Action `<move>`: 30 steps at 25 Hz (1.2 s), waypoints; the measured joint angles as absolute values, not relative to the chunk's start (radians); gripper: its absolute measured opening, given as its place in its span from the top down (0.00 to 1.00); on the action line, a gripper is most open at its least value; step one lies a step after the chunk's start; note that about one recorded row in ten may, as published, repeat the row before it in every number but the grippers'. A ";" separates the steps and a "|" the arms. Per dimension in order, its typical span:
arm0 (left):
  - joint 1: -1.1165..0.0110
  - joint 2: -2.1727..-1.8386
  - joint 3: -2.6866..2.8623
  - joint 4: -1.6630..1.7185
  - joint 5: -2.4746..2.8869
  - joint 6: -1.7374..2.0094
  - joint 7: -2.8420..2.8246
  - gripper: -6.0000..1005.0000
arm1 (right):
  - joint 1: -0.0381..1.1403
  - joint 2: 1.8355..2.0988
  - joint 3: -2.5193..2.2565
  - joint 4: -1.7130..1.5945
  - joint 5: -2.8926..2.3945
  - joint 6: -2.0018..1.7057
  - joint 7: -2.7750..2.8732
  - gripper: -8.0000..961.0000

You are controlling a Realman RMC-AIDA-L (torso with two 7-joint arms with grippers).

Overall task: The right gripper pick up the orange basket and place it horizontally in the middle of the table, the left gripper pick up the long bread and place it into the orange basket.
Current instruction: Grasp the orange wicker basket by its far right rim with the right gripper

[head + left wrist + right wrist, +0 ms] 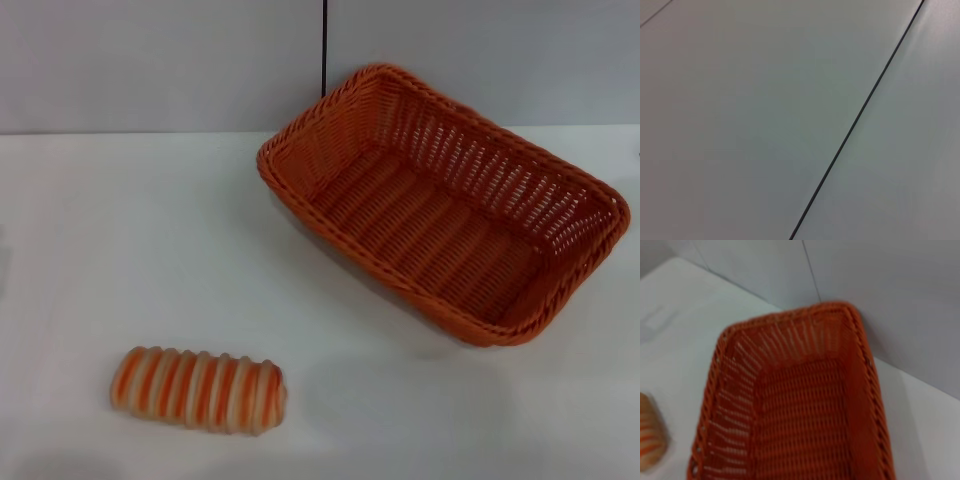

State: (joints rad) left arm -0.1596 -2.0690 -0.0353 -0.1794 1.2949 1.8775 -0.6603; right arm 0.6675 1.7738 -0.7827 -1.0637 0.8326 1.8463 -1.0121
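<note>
The orange basket [440, 200] stands empty on the white table [120, 240], right of centre and turned at a slant, its far corner near the grey wall. The right wrist view looks down into the orange basket [800, 405] from close by. The long bread [198, 388] lies flat near the table's front left, ridged striped side up, well apart from the basket. One end of the long bread [650, 437] shows in the right wrist view. Neither gripper appears in any view.
A grey wall with a dark vertical seam [324, 45] runs behind the table. The left wrist view shows only the grey wall panels and a dark seam [860, 115].
</note>
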 joint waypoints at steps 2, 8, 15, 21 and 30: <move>-0.157 -2.069 -0.035 -0.180 1.295 1.877 -0.660 0.17 | 0.675 1.781 -0.782 -1.060 0.804 1.835 -1.019 0.35; -0.155 -2.069 -0.035 -0.180 1.295 1.877 -0.660 0.17 | 0.698 1.797 -0.771 -0.997 0.764 1.765 -1.053 0.35; -0.160 -2.069 -0.037 -0.181 1.294 1.870 -0.660 0.17 | 0.698 1.821 -0.773 -0.934 0.760 1.677 -1.084 0.36; -0.165 -2.070 -0.036 -0.181 1.294 1.867 -0.660 0.17 | 0.692 1.848 -0.780 -0.919 0.756 1.637 -1.111 0.36; -0.169 -2.071 -0.035 -0.195 1.295 1.854 -0.660 0.17 | 0.696 1.863 -0.786 -0.855 0.744 1.573 -1.151 0.37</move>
